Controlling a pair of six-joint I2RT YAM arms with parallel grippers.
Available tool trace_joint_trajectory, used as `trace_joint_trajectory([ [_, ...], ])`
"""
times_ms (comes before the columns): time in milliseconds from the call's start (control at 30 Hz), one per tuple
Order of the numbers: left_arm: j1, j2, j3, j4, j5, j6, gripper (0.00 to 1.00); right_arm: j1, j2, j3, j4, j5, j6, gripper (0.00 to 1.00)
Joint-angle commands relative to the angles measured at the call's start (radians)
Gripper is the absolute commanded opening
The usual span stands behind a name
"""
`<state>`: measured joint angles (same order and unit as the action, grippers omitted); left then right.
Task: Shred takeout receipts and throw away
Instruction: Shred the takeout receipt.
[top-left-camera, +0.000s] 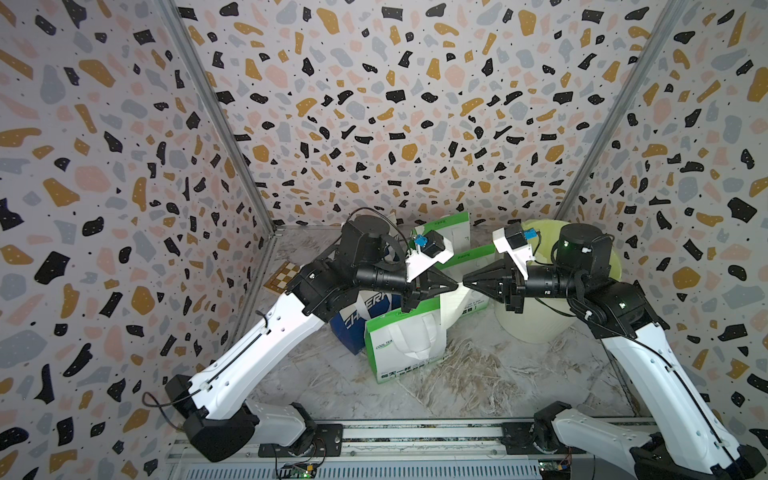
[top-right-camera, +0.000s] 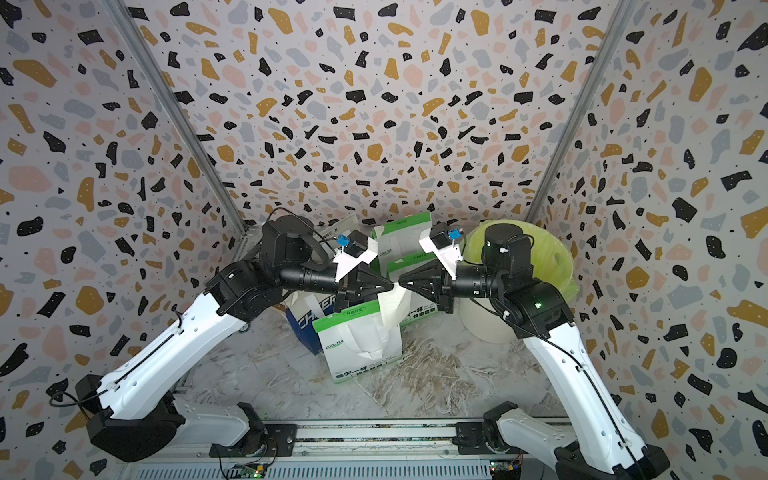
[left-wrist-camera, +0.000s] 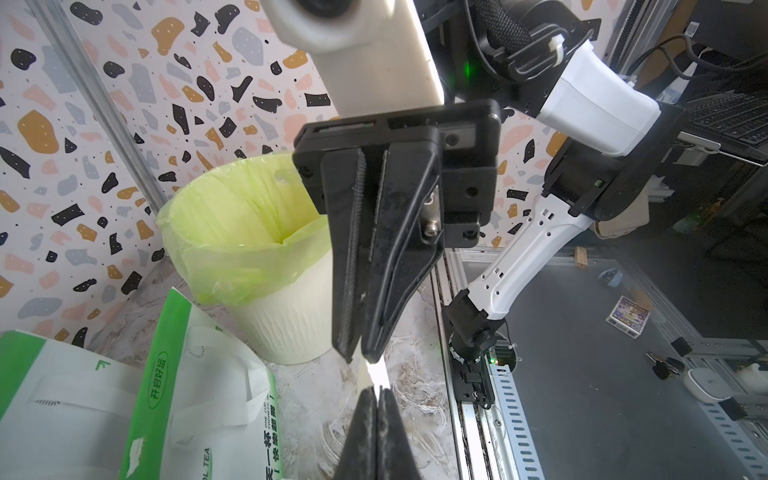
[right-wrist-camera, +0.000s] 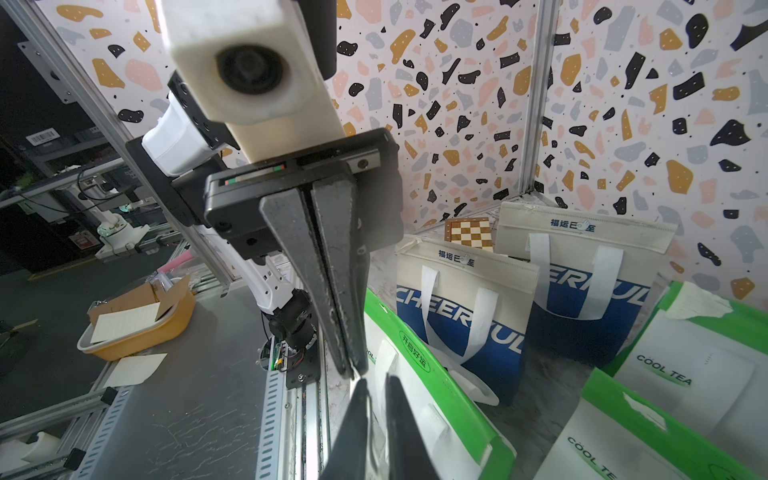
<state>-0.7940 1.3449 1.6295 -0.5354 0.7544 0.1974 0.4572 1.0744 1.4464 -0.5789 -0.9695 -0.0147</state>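
Hazard: receipt (left-wrist-camera: 376, 374) clenched in left jaws only, right jaws slightly parted; liable to slip untorn onto bags (top-left-camera: 405, 349), short of bin (left-wrist-camera: 282, 320).

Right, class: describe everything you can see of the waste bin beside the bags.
The waste bin is a round, pale cream tub, plastic by its look, with ribbing and walls narrowing downward. A translucent yellow-green liner fills it and folds over the rim. It stands upright on the marbled table in the far corner on the robot's right, partly hidden behind the right arm; whether they touch is unclear. No paper shows in the visible inside.
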Motion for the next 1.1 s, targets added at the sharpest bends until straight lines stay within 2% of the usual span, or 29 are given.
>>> trace_joint_trajectory([
  [0, -0.006, -0.015, 0.001, 0.055, 0.011, -0.006, 0.0, 0.018, -0.008, 0.006, 0.035, 0.011, 0.019, 0.13],
  [267, -0.005, -0.015, 0.003, 0.064, 0.0, -0.007, 0.0, 0.071, 0.013, 0.017, 0.008, 0.035, -0.004, 0.13],
  [433, -0.006, -0.014, 0.001, 0.064, -0.001, -0.008, 0.0, 0.078, 0.019, 0.025, 0.004, 0.044, -0.005, 0.0],
  [567, -0.007, -0.017, -0.001, 0.075, -0.019, -0.01, 0.0, 0.084, 0.029, 0.033, -0.013, 0.052, 0.0, 0.0],
  [700, -0.009, -0.04, -0.035, 0.143, -0.093, 0.001, 0.0, 0.099, 0.053, 0.047, -0.057, 0.209, 0.072, 0.0],
  [833, -0.043, -0.122, -0.178, 0.395, -0.2, 0.058, 0.0, 0.127, 0.092, 0.062, -0.117, 0.44, 0.219, 0.0],
  [933, -0.065, -0.184, -0.291, 0.585, -0.189, 0.085, 0.0, 0.126, 0.091, 0.044, -0.095, 0.568, 0.33, 0.0],
  [1067, -0.078, -0.246, -0.389, 0.731, -0.192, 0.07, 0.0, 0.07, 0.11, 0.048, -0.101, 0.634, 0.366, 0.0],
])
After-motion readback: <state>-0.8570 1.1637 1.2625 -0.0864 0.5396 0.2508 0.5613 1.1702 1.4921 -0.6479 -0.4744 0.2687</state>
